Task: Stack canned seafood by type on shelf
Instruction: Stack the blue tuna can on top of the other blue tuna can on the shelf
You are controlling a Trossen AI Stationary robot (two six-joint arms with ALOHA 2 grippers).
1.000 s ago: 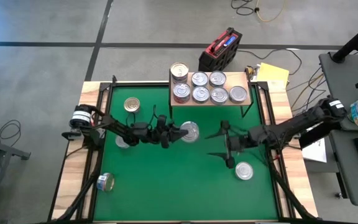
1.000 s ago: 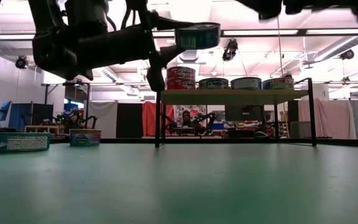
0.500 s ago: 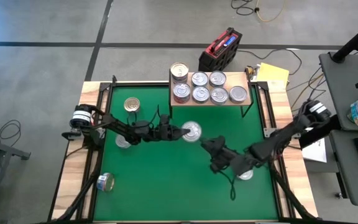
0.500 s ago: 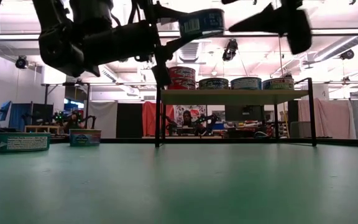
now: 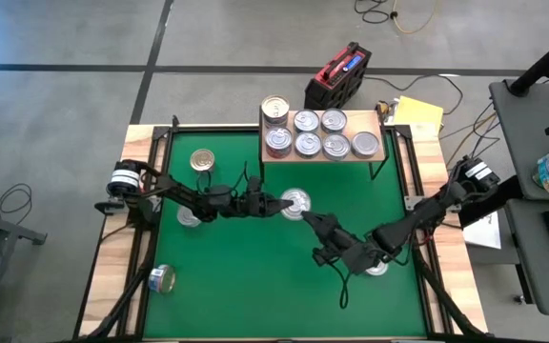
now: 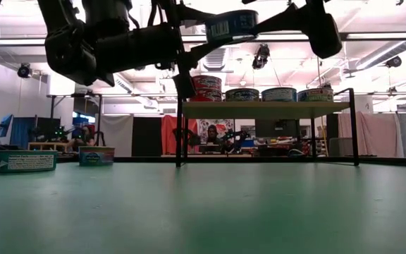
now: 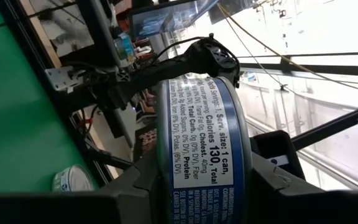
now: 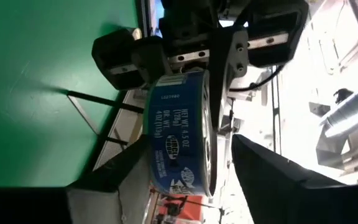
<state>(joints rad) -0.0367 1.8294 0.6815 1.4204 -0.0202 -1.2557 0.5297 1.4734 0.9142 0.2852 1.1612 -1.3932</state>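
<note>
- The left gripper (image 5: 276, 203) was clamped on a blue-labelled can (image 5: 295, 202), holding it in the air above the green mat (image 5: 255, 286), its fingers pressing the can's flat top and bottom.
- In the left wrist view the same can (image 7: 202, 130) filled the space between the two dark fingers (image 7: 132, 186), its nutrition label facing the camera.
- The right gripper (image 5: 311, 223) sat just beside that can, on the side away from the left gripper, with its jaws parted and standing on either side of the can.
- In the right wrist view the can (image 8: 178, 140) lay between the right fingers (image 8: 114, 171); a gap showed on at least one side, so whether they touched it could not be told.
- In the low view the can (image 6: 231, 25) hung high, with the left gripper (image 6: 182, 32) on one side and the right gripper (image 6: 287, 21) on the other.
- The shelf (image 5: 362, 159) stood beyond both grippers at the mat's far edge, carrying a cluster of cans (image 5: 308, 133), one pair stacked (image 5: 274, 110).
- A gold-topped can (image 5: 201, 160) rested on the mat off to the left arm's outer side.
- A silver can (image 5: 377, 266) lay under the right arm, partly covered.
- A can on its side (image 5: 161, 279) lay near the mat's near left corner, well apart from both grippers.
</note>
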